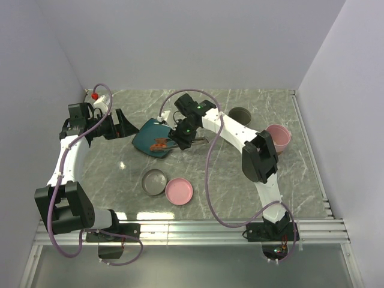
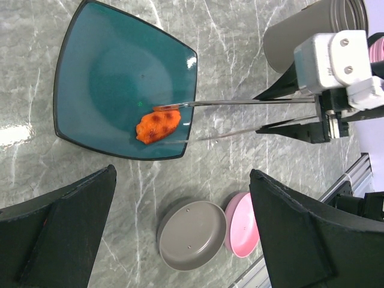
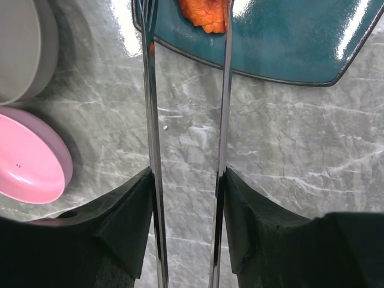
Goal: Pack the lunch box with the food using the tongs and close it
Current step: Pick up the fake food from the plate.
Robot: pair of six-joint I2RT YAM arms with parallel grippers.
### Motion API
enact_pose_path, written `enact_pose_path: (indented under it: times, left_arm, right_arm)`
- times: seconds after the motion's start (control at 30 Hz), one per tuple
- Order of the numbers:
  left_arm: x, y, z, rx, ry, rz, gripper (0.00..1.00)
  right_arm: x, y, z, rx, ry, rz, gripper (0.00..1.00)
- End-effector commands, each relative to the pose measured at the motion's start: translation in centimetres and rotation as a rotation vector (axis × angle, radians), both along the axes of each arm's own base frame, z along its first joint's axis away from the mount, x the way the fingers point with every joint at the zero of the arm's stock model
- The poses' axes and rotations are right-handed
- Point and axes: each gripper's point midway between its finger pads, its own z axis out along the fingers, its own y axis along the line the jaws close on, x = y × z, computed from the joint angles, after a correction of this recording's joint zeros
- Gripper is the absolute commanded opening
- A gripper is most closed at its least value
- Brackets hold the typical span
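The orange piece (image 2: 157, 124) lies near the plate (image 2: 108, 66) edge, between the tips of the tongs (image 2: 252, 102). The right fingers (image 3: 126, 216) hold the tongs part-squeezed. The left fingers (image 2: 66, 228) hang wide and empty. A weak or off-centre pinch could drop the piece onto the tabletop (image 2: 228, 48).

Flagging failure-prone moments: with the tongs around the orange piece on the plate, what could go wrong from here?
1. The orange piece lies near the rim of the teal plate; closing the tongs could squeeze it out onto the table.
2. The right gripper holds the tongs far from their thin tips, so they may twist or slip in the fingers.
3. Nothing steadies the glossy plate; the left gripper hangs open, apart from it, so it could slide.
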Motion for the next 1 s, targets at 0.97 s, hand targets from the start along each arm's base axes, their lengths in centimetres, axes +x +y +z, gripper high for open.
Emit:
enact_pose_path:
  times: [0.97]
  left_arm:
    - [0.0, 0.0, 1.2, 0.016, -0.064, -0.006, 0.99]
  right_arm:
    - [3.3, -0.6, 1.1, -0.027, -0.075, -0.037, 0.59]
